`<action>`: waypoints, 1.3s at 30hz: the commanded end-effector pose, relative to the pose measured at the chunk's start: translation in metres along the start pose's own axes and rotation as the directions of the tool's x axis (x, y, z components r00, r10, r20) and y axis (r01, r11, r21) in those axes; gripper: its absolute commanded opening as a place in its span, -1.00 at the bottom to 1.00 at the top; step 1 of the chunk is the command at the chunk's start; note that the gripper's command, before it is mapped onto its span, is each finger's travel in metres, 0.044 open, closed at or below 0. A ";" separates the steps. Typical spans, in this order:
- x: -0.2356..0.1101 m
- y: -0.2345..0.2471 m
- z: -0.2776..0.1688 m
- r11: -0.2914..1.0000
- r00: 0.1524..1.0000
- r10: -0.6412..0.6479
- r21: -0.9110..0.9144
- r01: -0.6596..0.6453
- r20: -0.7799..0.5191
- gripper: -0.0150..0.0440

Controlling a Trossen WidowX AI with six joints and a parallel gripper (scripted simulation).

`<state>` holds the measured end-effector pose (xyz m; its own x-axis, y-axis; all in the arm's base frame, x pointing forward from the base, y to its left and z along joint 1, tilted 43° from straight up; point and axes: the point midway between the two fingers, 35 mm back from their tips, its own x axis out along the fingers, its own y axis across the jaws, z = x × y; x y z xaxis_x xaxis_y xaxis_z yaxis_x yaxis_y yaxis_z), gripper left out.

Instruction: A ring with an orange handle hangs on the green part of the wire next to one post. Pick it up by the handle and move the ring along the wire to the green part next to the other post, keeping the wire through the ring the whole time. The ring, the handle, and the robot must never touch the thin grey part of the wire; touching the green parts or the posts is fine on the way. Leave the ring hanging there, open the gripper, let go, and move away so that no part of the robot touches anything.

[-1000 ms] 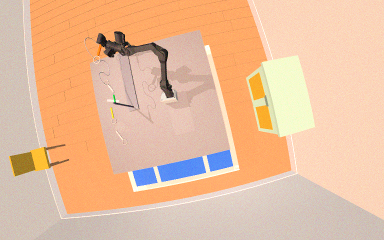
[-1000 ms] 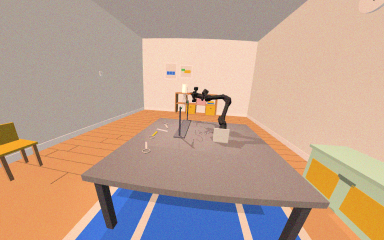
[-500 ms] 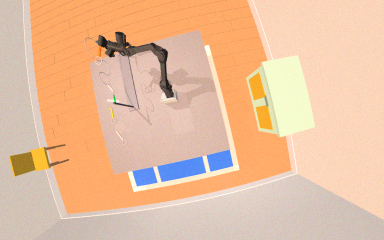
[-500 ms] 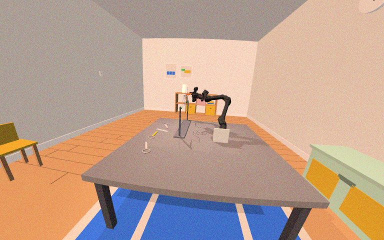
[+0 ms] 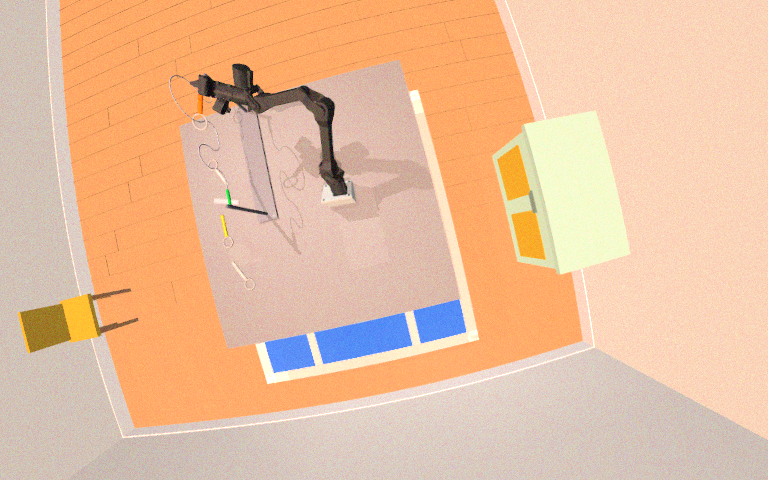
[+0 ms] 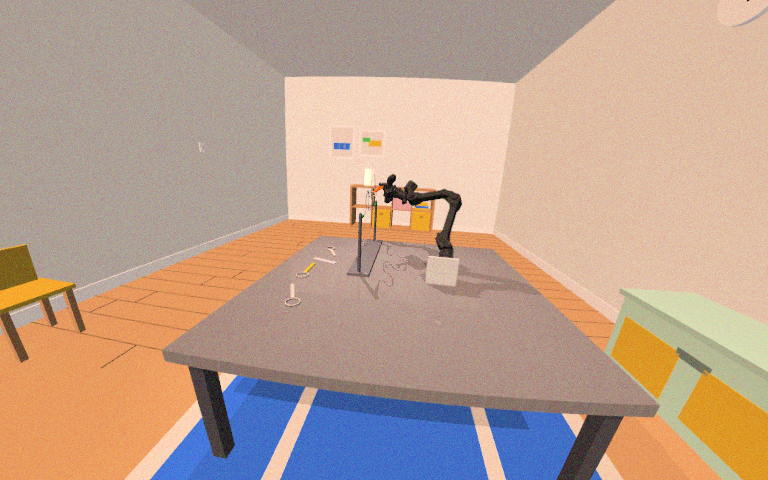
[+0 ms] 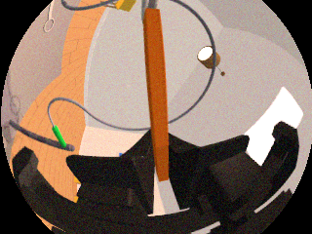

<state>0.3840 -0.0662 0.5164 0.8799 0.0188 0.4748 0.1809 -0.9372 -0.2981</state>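
Jaws pinching the orange handle point(image 7: 156, 92) near its lower end; the gripper point(image 7: 163, 185) is holding it roughly along its own axis in the wrist view. Beyond the jaws, the handle is running out to the ring point(image 7: 195, 65), out of sight past the top of the wrist view. A bend of the grey wire point(image 7: 104, 119) is crossing just behind the handle, and its green part point(image 7: 58, 136) is lying off to one side of the jaws. Whether the wire is passing through the ring cannot be confirmed here.

Risk: clearance between handle and grey wire is looking thin; any wrist roll or drift sideways could brush it, and a weak pinch might let the handle swing.

Farther off, spare rings are lying on the desk point(image 6: 396, 339). No readable writing or brands anywhere.
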 end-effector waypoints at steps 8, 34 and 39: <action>0.000 -0.002 0.000 0.995 0.999 -0.049 -0.084 0.050 0.011 -1.00; -0.002 0.040 -0.005 0.999 1.000 0.018 0.035 -0.017 -0.010 -1.00; -0.005 0.054 -0.004 0.992 0.998 0.062 0.112 -0.060 -0.018 -1.00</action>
<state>0.3864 -0.1083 0.5079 0.8786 -0.0090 0.4775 0.1824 -0.9178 -0.3528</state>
